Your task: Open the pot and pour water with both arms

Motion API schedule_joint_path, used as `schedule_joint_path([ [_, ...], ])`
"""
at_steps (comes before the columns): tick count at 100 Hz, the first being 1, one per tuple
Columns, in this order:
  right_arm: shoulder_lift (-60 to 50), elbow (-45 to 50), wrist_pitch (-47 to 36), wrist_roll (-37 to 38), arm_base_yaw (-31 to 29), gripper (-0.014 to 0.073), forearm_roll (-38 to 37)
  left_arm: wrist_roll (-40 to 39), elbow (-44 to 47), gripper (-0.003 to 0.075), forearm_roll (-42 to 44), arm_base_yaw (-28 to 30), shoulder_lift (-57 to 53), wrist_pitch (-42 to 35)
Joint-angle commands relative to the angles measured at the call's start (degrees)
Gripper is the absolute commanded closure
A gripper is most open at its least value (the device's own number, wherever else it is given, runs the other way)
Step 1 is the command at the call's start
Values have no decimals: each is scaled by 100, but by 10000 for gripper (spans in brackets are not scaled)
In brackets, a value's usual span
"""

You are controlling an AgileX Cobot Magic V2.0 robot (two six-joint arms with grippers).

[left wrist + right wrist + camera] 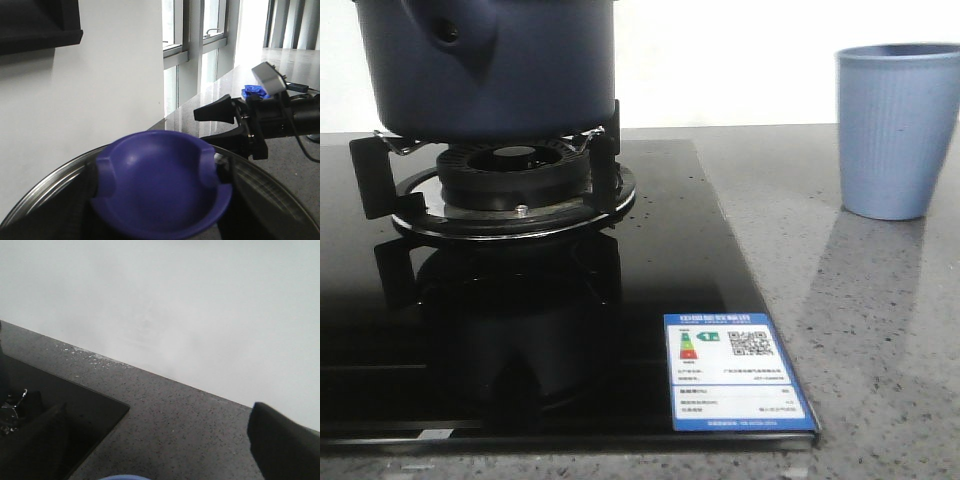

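Observation:
The dark navy pot [490, 65] stands on the gas burner [515, 180] at the back left; its handle stub with a small hole [446, 30] points toward the camera. Its top is cut off by the frame. In the left wrist view my left gripper [160, 187] is shut on the blue knob [160, 182] of a steel-rimmed glass lid [45, 187]. My right gripper [157, 440] is open and empty, its fingers wide apart above the light blue cup's rim [125, 477]. It also shows in the left wrist view [202, 127]. Neither gripper shows in the front view.
The light blue ribbed cup [898, 130] stands on the grey speckled counter [880, 330] at the right. The black glass hob [520, 330] carries a blue-edged label [735, 372] at its front right corner. A white wall runs behind the counter.

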Motion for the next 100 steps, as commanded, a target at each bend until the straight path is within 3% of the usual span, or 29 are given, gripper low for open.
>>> schedule_joint_path([
  [1, -385, -203, -325, 21, -54, -62, 65, 207, -168, 470, -525, -42, 6, 58],
  [15, -1063, -203, -351, 21, -54, -42, 65, 614, -168, 470, -527, -330, 296, -191],
  [22, -1429, -203, -351, 21, -54, 44, 65, 799, -168, 470, -587, -453, 438, -404],
  [29, -1778, -203, -351, 22, -54, 195, 46, 1041, -168, 470, -772, -510, 607, -542],
  [45, -2516, -203, -341, 34, -54, 672, -69, 1202, -168, 470, -1046, -510, 887, -732],
  [65, -3062, -203, -36, 54, -54, 659, -122, 1307, -168, 470, -1033, -500, 991, -1036],
  [100, -3108, -203, 121, 54, -54, 659, -122, 1307, -168, 470, -1177, -500, 1271, -1272],
])
